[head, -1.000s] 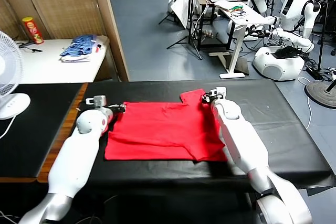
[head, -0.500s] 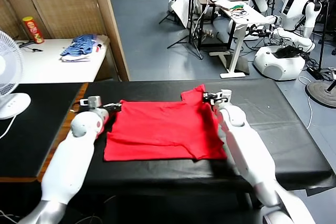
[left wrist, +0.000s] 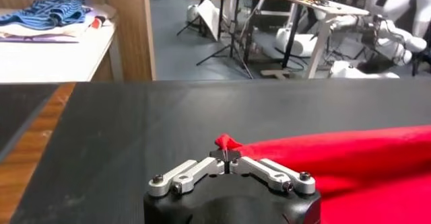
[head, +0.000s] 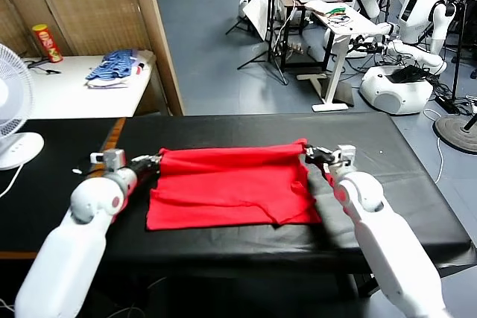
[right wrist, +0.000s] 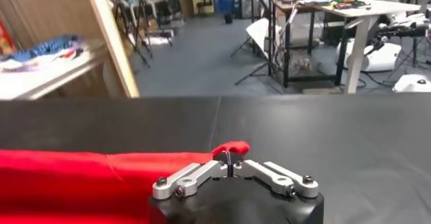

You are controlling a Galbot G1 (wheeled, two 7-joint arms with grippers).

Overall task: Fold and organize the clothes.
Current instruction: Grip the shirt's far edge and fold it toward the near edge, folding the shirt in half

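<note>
The clothes, a red T-shirt [head: 231, 188], lie on the black table [head: 387, 161] with the far edge lifted and stretched taut between both grippers. My left gripper [head: 155, 160] is shut on the shirt's far left corner; the wrist view shows a red tuft [left wrist: 225, 141] pinched at its tips [left wrist: 225, 155]. My right gripper [head: 313, 153] is shut on the far right corner, with red cloth [right wrist: 232, 148] bunched above its tips [right wrist: 231, 155]. The near part of the shirt rests flat. No print shows.
A white fan [head: 11, 109] stands at the left on the black mat. Behind it a white side table [head: 67, 87] carries a blue striped pile [head: 115, 65] and a red can [head: 46, 42]. A wooden screen post [head: 156, 35] rises behind the table.
Both grippers have drawn back toward me and apart, pulling the shirt's far edge up and straight. The sleeve that stuck out at the far right is now drawn into the taut edge.
</note>
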